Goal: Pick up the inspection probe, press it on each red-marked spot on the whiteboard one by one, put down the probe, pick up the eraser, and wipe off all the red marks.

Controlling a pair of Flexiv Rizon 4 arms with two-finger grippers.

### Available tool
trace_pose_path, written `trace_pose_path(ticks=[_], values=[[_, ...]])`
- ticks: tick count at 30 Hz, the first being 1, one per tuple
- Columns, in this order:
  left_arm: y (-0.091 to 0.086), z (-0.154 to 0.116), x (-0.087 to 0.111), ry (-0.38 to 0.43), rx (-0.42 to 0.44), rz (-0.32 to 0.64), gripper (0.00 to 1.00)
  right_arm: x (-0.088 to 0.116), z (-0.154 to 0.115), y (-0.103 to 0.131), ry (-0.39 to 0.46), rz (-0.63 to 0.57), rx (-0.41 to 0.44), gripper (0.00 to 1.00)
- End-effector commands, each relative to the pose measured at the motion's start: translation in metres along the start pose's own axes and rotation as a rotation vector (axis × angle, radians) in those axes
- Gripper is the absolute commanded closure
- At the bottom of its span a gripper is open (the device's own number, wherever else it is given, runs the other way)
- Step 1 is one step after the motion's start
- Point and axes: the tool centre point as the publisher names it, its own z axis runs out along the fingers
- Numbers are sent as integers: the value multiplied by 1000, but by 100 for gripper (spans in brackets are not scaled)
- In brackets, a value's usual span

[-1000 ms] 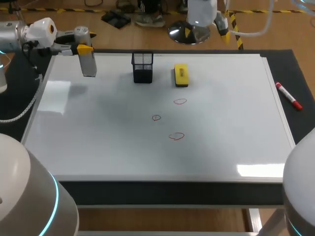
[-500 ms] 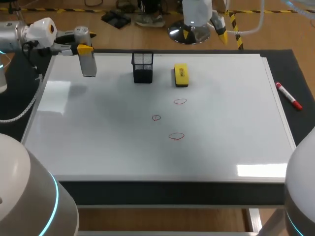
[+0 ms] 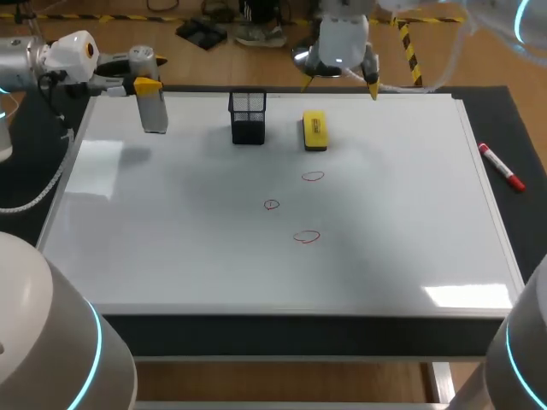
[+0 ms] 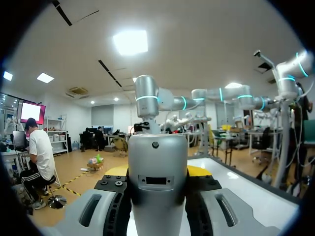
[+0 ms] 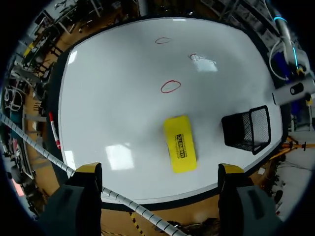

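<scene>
Ahead of the wide-spread right end effector lies the eraser.

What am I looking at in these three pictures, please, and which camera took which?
This is a two-armed robot at a table. One picture looks down from a camera above and behind it; the two round ones come from cameras on its wrists. On the whiteboard are a yellow eraser, a black mesh holder and three red marks; a red marker lies beside its right edge. The left gripper holds the silver inspection probe over the far left corner. The right gripper hangs open and empty above the far edge, beyond the eraser.
</scene>
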Motion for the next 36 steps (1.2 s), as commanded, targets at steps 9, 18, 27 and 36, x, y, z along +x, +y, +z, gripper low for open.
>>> trace_pose_path(ticks=[9, 18, 27, 36], values=[[-1, 0, 0, 1, 0, 0, 100, -11, 40, 4, -43, -230, -26, 0], [-1, 0, 0, 1, 0, 0, 100, -30, 59, 0, 31, -268, -64, 0], [-1, 0, 0, 1, 0, 0, 100, -34, 70, -2, 41, -242, -83, 0], [-1, 0, 0, 1, 0, 0, 100, -34, 86, -3, 41, -229, -110, 0]])
